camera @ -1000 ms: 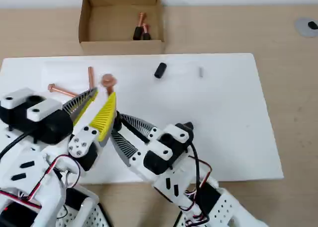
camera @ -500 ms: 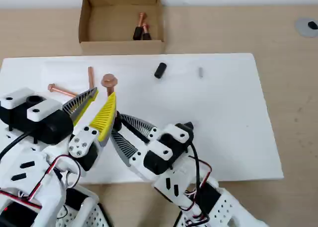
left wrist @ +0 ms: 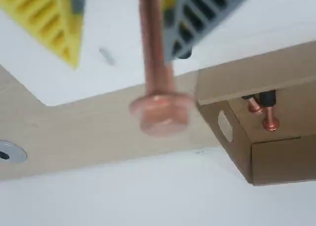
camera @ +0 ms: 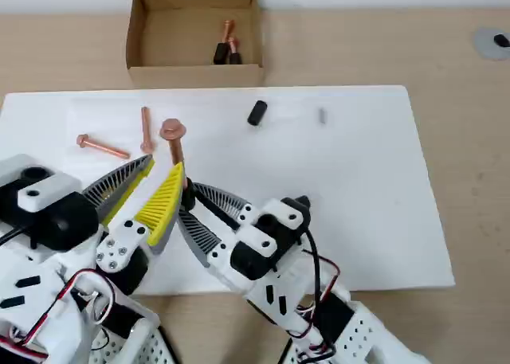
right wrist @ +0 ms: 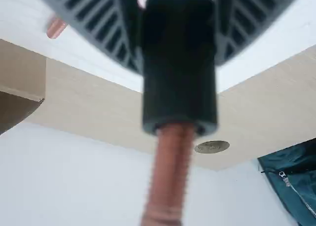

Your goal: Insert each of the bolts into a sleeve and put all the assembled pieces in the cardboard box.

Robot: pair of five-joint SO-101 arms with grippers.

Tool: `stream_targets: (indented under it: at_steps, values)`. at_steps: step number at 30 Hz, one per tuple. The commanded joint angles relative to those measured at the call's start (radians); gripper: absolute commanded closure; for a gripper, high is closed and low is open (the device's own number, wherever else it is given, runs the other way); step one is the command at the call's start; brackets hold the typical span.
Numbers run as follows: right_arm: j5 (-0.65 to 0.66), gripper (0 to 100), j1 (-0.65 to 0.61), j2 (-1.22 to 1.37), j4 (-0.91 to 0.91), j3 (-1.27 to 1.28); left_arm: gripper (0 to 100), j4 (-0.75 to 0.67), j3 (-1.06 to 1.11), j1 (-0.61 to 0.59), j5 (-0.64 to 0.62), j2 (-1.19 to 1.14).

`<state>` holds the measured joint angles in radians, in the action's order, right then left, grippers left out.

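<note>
My right gripper [camera: 186, 200] [right wrist: 180, 38] is shut on a black sleeve [right wrist: 180, 58]. A copper bolt [camera: 174, 143] [right wrist: 169, 179] sits in the sleeve, with its flanged head pointing toward the cardboard box [camera: 143, 41]. My left gripper [camera: 164, 166] [left wrist: 118, 58] is open beside it. The bolt [left wrist: 157, 63] passes between its yellow finger and grey finger, nearer the grey one. Two loose bolts [camera: 102, 146] [camera: 146, 129] and one loose black sleeve [camera: 256, 113] lie on the white board [camera: 358, 189]. Assembled pieces [camera: 226, 45] [left wrist: 264, 112] lie in the box [left wrist: 256, 152].
A small grey pin [camera: 322, 115] lies on the board to the right of the loose sleeve. A grey disc [camera: 491, 42] sits on the wooden table at the far right. The board's far right part is bare.
My left arm has pulled back toward the front left, with its fingers still apart. The bolt stays in the sleeve in my right gripper, and its head has shifted slightly left.
</note>
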<state>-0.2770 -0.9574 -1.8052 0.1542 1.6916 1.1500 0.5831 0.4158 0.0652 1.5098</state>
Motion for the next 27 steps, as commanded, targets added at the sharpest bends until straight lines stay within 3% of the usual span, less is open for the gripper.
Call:
stream_targets:
  at_steps: [1, 19, 27]
  values:
    - [-0.005, 98.8, 0.016, -0.093, -0.025, -0.002, 87, 0.0, -0.037, 0.014, -0.009, -0.01]
    - [-0.005, 98.8, 0.016, -0.099, -0.025, -0.002, 87, -0.115, 0.092, 0.011, -0.002, -0.01]
    - [-0.005, 98.8, 0.016, -0.099, -0.025, -0.002, 88, -0.195, 0.163, -0.098, -0.003, -0.008]
